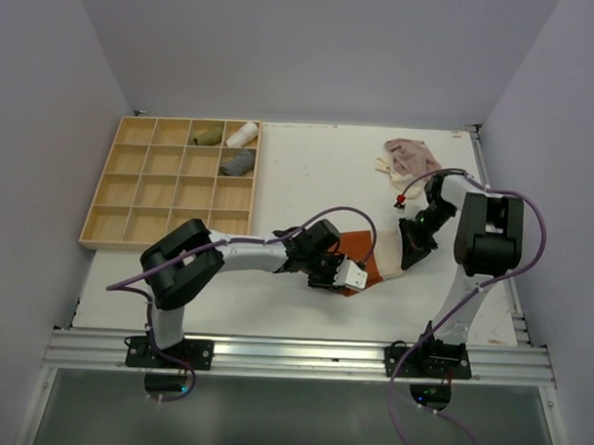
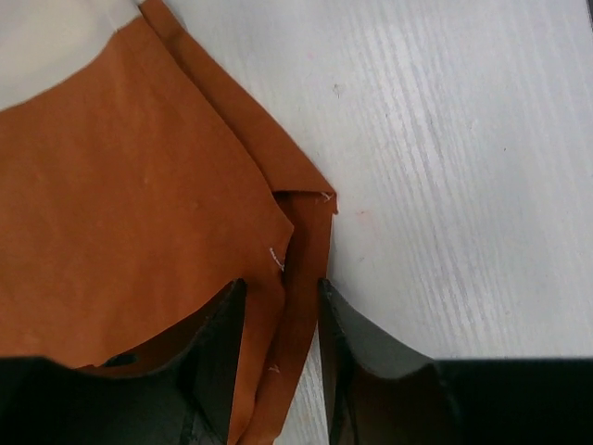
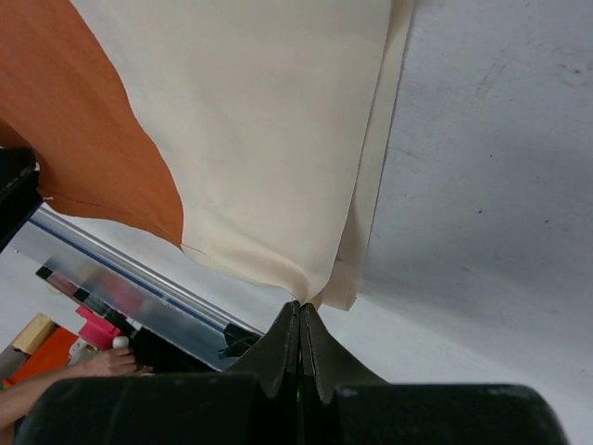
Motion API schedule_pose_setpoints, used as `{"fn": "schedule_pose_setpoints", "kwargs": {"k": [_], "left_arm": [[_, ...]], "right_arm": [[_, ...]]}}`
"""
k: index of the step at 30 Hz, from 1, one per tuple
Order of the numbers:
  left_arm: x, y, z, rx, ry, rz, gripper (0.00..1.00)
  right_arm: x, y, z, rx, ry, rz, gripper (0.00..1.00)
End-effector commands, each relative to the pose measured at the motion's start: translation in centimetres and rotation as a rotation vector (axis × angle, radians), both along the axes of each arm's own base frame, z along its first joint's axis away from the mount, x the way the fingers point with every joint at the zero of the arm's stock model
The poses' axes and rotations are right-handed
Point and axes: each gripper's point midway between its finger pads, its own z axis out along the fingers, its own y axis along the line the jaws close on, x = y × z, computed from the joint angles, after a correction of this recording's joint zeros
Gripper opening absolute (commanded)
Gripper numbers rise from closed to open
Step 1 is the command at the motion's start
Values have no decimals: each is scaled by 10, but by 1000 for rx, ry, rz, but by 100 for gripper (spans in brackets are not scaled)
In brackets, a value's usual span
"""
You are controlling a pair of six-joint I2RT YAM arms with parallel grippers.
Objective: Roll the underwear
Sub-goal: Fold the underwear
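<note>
Between left jaws, rust-orange underwear edge runs out of frame below.

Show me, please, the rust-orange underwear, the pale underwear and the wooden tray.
rust-orange underwear (image 2: 139,185): left wrist view, its flat orange panel.
pale underwear (image 1: 409,156): top external view, middle of the crumpled heap.
wooden tray (image 1: 143,191): top external view, an empty compartment's floor.

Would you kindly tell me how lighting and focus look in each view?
Top external view: even, soft light, no glare on the table. Left wrist view: underwear sharp, left gripper dark and soft-edged. Right wrist view: underwear crisp, right gripper underexposed.
</note>
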Motion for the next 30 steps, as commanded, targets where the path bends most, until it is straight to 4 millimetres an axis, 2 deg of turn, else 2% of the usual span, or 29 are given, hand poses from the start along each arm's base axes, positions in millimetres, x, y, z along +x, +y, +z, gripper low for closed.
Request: {"fn": "schedule_pose_setpoints", "kwargs": {"k": [1,2,5,6,7,9,13,23,30], "left_arm": [[9,0,13,-35,-56,53,41],[14,-2,24,-68,-85,70,43],[20,6,27,-80,-124,133,49],[26,3,39,-121,-159,151,51],[27,6,39,-122,-167,160,52],[32,5,51,-162,-209,179,55],[36,2,54,-174,-231,181,57],[23,-11,38,-144,-200,85,59],[32,-11,26,-106,-217,107,60]], "right_arm": [[6,-6,-2,-21,-12,11,0],[7,-6,-1,-21,-14,11,0],[7,-6,0,-20,-10,13,0],[7,-6,1,-18,-10,13,0],[7,-6,1,-17,-9,15,0],[6,-5,0,-15,-6,12,0],[5,-4,0,-10,-3,10,0],[3,-3,-1,-6,2,5,0],[2,-4,-2,-6,11,7,0]]}}
